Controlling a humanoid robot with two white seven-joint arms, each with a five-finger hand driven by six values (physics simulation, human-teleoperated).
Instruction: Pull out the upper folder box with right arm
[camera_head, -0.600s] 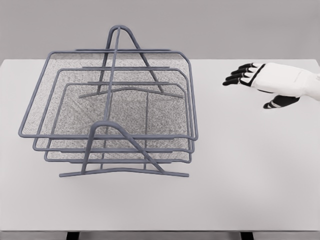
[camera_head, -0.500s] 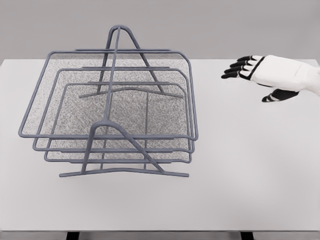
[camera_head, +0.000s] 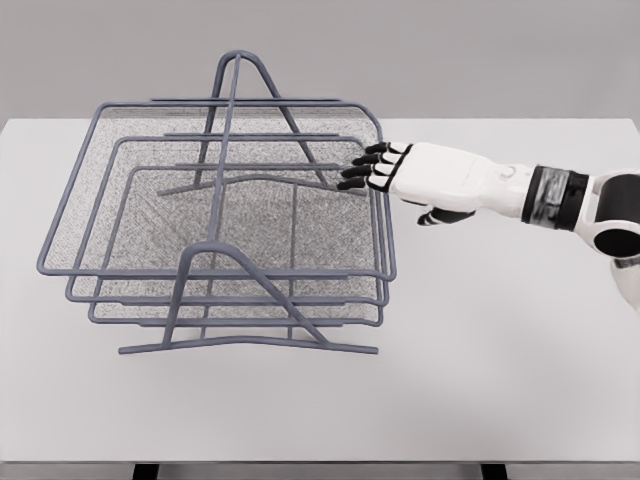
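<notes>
Here, on the left half of the white table (camera_head: 500, 380), a grey wire rack (camera_head: 250, 345) holds three stacked mesh trays, with nothing lying in them. The upper folder box (camera_head: 100, 190) sits pushed in at the top tier. At its right rim, the right hand (camera_head: 400, 172) has its dark fingers (camera_head: 360, 172) loosely extended at the wire, gripping nothing.

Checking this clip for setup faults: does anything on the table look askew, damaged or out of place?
Nothing stands out. The three-tier mesh tray rack stands upright on the white table, its trays nested evenly in the frame. The right robot hand reaches over the upper tray's right rim, fingers extended, gripping nothing.
</notes>
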